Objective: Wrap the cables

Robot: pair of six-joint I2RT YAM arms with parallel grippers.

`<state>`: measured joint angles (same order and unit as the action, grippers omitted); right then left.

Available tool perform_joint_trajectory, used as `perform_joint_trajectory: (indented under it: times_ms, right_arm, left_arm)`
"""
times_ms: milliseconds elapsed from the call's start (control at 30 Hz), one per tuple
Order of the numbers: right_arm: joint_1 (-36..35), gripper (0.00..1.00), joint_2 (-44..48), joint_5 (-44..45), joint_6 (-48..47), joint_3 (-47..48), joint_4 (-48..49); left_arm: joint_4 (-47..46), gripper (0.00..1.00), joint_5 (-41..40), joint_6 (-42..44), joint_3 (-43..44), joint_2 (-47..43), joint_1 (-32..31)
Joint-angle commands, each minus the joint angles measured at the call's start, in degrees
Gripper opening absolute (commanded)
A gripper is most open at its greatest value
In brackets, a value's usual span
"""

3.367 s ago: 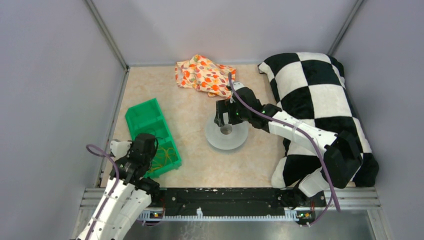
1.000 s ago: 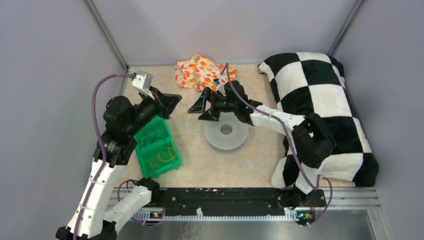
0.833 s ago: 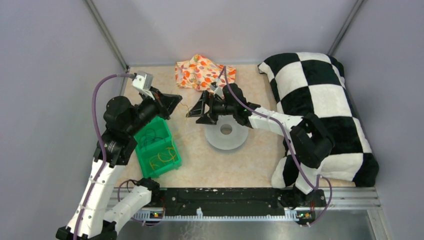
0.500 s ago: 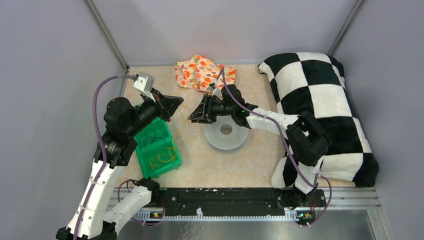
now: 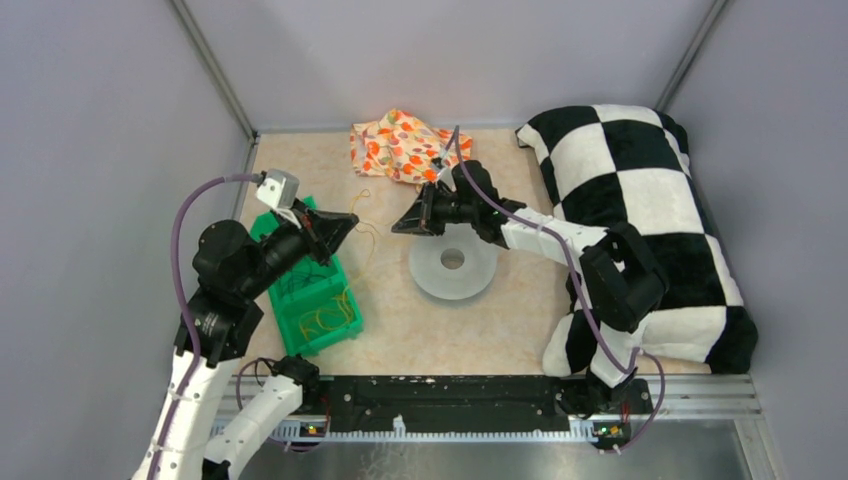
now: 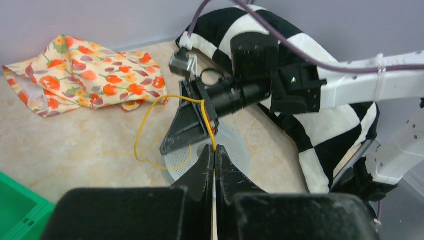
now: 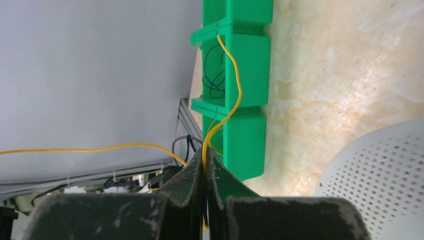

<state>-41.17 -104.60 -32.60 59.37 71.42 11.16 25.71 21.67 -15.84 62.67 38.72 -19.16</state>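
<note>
**A:** What takes up the most room?

**B:** The beige marbled table, with grey panels around it. On its right side lies one black-and-white checked pillow, the largest loose thing. The right arm reaches out in front of the pillow's left edge.

**A:** And after that?

**B:** Two white-and-black arms, each trailing one purple cord. Then come three single things. A flowered orange cloth is crumpled by the far wall. A green divided bin sits at the left. A grey perforated spool lies flat in the middle, between bin and pillow.

**A:** Anything in the bin?

**B:** Yellow coils in the near compartment, and dark thin wires in the one beyond. The left arm hangs over the bin's far end and hides part of it.

**A:** The grippers?

**B:** The left gripper is raised by the bin's far end, jaws pressed together, with the yellow cable pinched at the tips. The right gripper is raised just off the spool's far-left rim and points towards the left one. Its jaws are likewise closed on the same strand.

**A:** Where does that cable run?

**B:** Through the air between the two grippers, which are near each other but apart. A loose loop sags towards the table in front of the cloth, and one stretch drops towards the bin.
</note>
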Motion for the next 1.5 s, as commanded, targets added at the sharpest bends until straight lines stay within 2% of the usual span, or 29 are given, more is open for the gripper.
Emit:
perform_joint_trajectory:
  times_ms: [0,33,67,100,133,333,533,733,867,1033,1267,1467]
  right_arm:
    - [2.1,0.0,6.1,2.9,-8.3,7.4,-3.0]
    - [2.3,0.0,6.5,2.9,-9.7,9.1,-3.6]
    - [2.5,0.0,6.8,3.0,-11.5,10.9,-4.5]
    - [2.6,0.0,7.0,3.1,-13.2,12.6,-5.3]
    - [2.6,0.0,7.2,3.1,-14.8,14.3,-6.1]
    - [2.7,0.0,9.0,2.2,-23.2,22.0,-10.4]
    - [3.3,0.0,12.7,4.4,-34.1,28.8,-19.9]
    - [9.0,0.0,19.8,7.9,-38.9,33.2,-24.8]
    - [14.8,0.0,23.6,9.3,-40.2,37.3,-28.8]
    - [20.3,0.0,26.2,14.4,-42.8,47.4,-34.6]
    - [21.7,0.0,23.1,22.8,-48.7,64.1,-42.7]
    - [22.7,0.0,23.6,27.3,-49.1,65.2,-43.5]
  left_arm:
    - [2.7,0.11,3.2,1.3,-1.0,-0.7,0.2]
    - [3.7,0.42,4.3,1.6,-0.7,-0.6,0.3]
    - [4.4,0.69,5.1,1.9,-0.2,-0.4,0.3]
    - [5.3,0.91,5.7,2.0,0.3,-0.2,0.3]
    - [5.9,0.98,5.6,2.0,0.9,-0.1,0.3]
    - [7.2,0.99,1.8,1.6,7.3,-0.9,0.2]
    - [7.4,0.99,-2.6,0.9,12.9,-0.7,0.2]
    - [5.7,0.99,-10.6,-2.8,11.0,0.3,0.2]
    - [3.5,0.99,-11.0,-3.1,9.3,1.4,0.2]
    - [1.8,0.99,-11.8,-2.8,7.9,4.8,0.3]
    - [1.4,0.99,-15.2,-2.6,5.3,7.3,0.3]
    - [1.9,0.99,-16.7,-2.6,4.3,7.7,0.3]
